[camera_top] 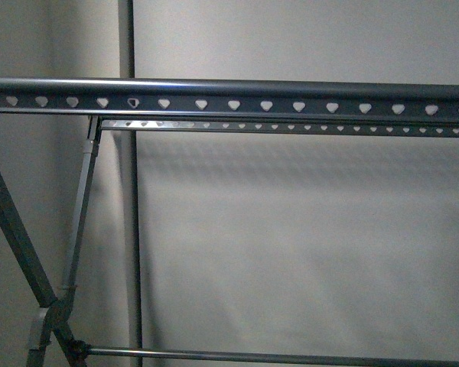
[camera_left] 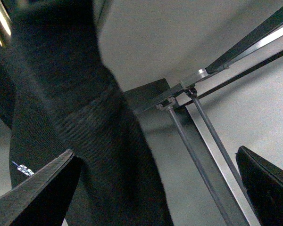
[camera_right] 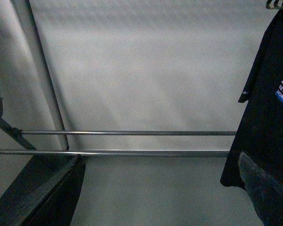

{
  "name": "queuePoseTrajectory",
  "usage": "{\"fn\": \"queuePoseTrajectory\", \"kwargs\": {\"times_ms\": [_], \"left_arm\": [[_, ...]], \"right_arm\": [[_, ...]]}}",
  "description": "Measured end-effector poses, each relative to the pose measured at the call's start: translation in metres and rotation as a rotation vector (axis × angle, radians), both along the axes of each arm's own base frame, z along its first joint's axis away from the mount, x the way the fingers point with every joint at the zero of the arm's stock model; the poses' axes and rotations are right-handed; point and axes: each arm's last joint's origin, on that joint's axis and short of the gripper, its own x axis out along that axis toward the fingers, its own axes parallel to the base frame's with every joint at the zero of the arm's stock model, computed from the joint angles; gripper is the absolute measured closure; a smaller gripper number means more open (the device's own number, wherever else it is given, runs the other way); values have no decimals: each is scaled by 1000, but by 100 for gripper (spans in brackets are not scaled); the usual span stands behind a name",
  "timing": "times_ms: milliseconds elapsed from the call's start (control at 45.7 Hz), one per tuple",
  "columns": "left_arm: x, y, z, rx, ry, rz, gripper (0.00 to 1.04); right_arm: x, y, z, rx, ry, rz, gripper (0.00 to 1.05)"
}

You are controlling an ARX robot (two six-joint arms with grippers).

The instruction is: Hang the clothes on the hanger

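Looking from the front, the rack (camera_top: 229,95) shows two long rails with heart holes. Its crossed legs stand on the left, with a pale wall (camera_top: 306,245) behind.

From the left wrist, the black shirt (camera_left: 85,117) hangs close and blurry beside one finger. The left gripper (camera_left: 155,150) is spread wide.

From the right wrist, the right gripper (camera_right: 160,160) is spread wide too. The shirt (camera_right: 264,117) hangs behind one finger, its print showing, next to two low bars (camera_right: 132,133).
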Motion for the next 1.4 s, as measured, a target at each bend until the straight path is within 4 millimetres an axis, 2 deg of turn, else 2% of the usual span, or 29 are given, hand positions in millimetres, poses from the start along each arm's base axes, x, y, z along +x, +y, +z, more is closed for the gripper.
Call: {"fn": "queuePoseTrajectory", "kwargs": {"times_ms": [88, 328, 438, 547, 613, 723, 876, 985, 1095, 1248, 1401], "left_arm": [[11, 5, -2, -3, 30, 17, 14], [14, -3, 2, -28, 41, -80, 58], [-4, -16, 1, -35, 35, -184, 81], [-37, -33, -7, -88, 44, -338, 100], [-56, -43, -12, -93, 65, -447, 101], [-81, -60, -10, -63, 55, -671, 101], [-88, -87, 2, 31, 7, -1042, 101], [-86, -101, 6, 88, -6, -1235, 101], [-81, -118, 14, 189, -64, -1586, 101], [-56, -127, 28, 612, -218, -1897, 101], [-27, -131, 35, 856, -304, -2067, 101]], "right_arm": [[0, 0, 0, 0, 0, 0, 7], [0, 0, 0, 0, 0, 0, 7], [0, 0, 0, 0, 0, 0, 7], [0, 0, 0, 0, 0, 0, 7], [0, 0, 0, 0, 0, 0, 7], [0, 0, 0, 0, 0, 0, 7], [0, 0, 0, 0, 0, 0, 7], [0, 0, 0, 0, 0, 0, 7], [0, 0, 0, 0, 0, 0, 7], [0, 0, 0, 0, 0, 0, 7], [0, 0, 0, 0, 0, 0, 7]]}}
